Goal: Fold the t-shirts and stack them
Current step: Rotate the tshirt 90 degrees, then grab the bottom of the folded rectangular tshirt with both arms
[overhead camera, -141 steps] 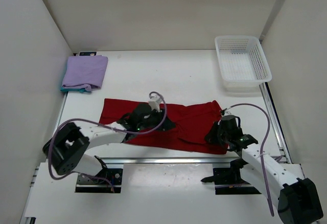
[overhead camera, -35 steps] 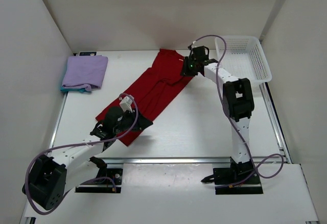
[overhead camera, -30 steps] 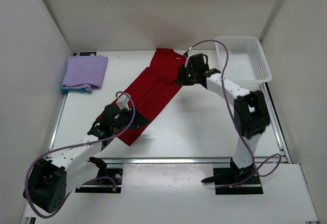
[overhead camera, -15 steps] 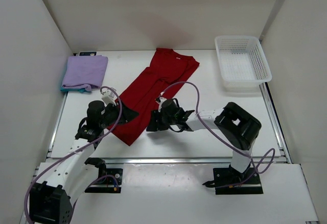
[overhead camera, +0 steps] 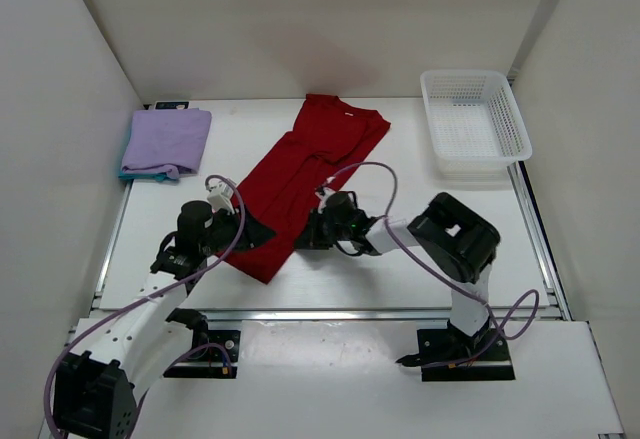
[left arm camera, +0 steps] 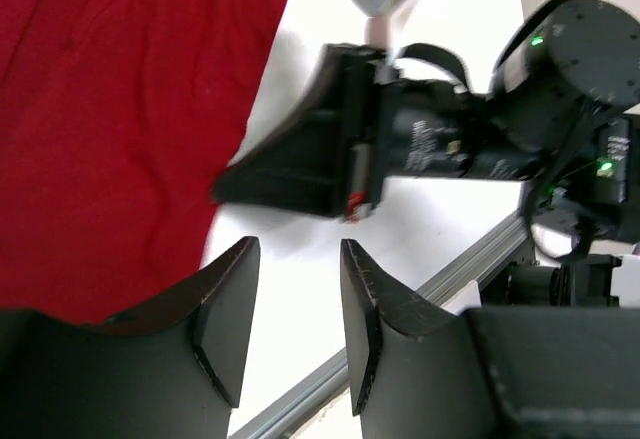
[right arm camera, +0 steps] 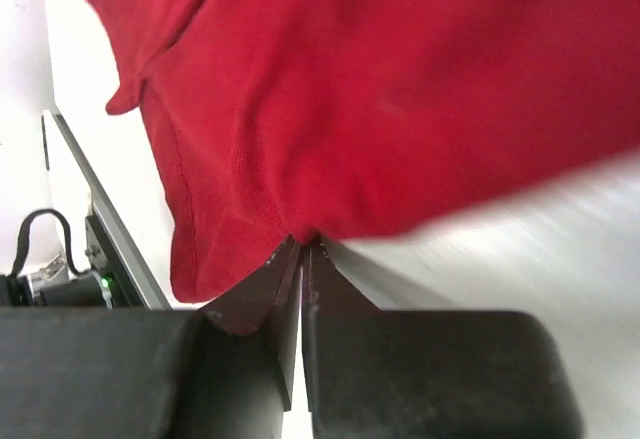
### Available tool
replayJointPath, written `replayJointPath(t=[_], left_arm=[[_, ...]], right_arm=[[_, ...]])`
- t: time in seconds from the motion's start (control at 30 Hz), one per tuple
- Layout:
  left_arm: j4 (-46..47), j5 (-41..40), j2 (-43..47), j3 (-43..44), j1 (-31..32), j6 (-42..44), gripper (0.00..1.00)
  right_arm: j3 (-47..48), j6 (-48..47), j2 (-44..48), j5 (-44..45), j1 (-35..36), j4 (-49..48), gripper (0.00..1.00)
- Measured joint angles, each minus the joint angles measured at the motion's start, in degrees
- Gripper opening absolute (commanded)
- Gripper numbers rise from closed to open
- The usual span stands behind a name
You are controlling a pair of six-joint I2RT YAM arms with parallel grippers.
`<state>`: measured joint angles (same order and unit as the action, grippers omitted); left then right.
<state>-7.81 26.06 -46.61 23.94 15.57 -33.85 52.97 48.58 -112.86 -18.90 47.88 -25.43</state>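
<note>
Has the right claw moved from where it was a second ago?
Yes. The right claw has swung away from the white mesh basket, leftward and down the top view, and now pinches the red t-shirt's edge.

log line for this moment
left gripper open, by red fabric t-shirt | right gripper shut on its edge | folded lavender t-shirt atop teal t-shirt

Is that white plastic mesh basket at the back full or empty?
Empty: in the overhead view the white plastic mesh basket shows only its own bare mesh floor and walls, with nothing inside.
</note>
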Motion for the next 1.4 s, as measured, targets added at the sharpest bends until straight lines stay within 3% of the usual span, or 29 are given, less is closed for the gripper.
replayJointPath(t=[0.2, 0.23, 0.3, 0.37, 0.47, 0.63, 0.8, 0.9, 0.93, 1.1, 1.23, 1.3, 1.4], left_arm=[[1.01, -2.16, -3.23, -0.04, 5.70, 0.11, 0.49], [1.53, -3.10, -4.39, -0.09, 7.80, -0.04, 0.50], [2.69, -4.74, -7.26, -0.09, 12.33, -0.22, 0.50], [3.13, -5.86, -9.97, -0.09, 16.02, -0.20, 0.49], [2.19, -8.00, -11.34, -0.42, 17.86, 0.50, 0.49], [-0.70, -12.74, -9.70, -2.78, 18.75, 1.97, 0.52], [-1.05, -14.45, -9.44, -7.93, 21.55, 1.11, 0.58], [0.70, -14.93, -9.68, -8.00, 23.37, 0.72, 0.75], [1.42, -14.93, -9.70, -7.96, 23.93, 0.46, 0.98], [7.45, -13.79, -9.31, -9.60, 25.77, -1.68, 0.99], [13.44, -12.48, -9.84, -11.89, 25.66, -3.76, 0.98], [14.93, -11.93, -10.36, -12.20, 25.40, -4.70, 0.82], [14.05, -11.91, -11.06, -12.37, 24.70, -5.18, 0.48]], right_arm=[[-21.16, -3.58, 18.32, -2.62, -13.46, 1.86, 0.03], [-24.55, -4.55, 22.16, -3.32, -17.86, 3.30, 0.13], [-29.18, -5.79, 28.44, -4.70, -24.76, 5.68, 0.43], [-32.35, -7.67, 35.67, -5.60, -29.03, 8.15, 0.49], [-35.08, -10.16, 46.82, -4.50, -30.32, 15.15, 0.49], [-39.10, -10.69, 62.01, -1.66, -28.00, 23.02, 0.33], [-45.66, -7.93, 66.23, -2.23, -26.38, 27.45, 0.36], [-45.53, -6.80, 66.55, -1.66, -22.18, 27.41, 0.37], [-45.55, -6.49, 66.71, -1.49, -21.11, 27.61, 0.37], [-46.07, -4.76, 66.60, -1.46, -18.84, 27.54, 0.29], [-46.12, -3.91, 65.68, -1.42, -17.33, 27.23, 0.31], [-46.12, -3.74, 65.70, -1.46, -17.20, 27.10, 0.31], [-46.12, -3.76, 65.70, -1.81, -18.01, 27.15, 0.30]])
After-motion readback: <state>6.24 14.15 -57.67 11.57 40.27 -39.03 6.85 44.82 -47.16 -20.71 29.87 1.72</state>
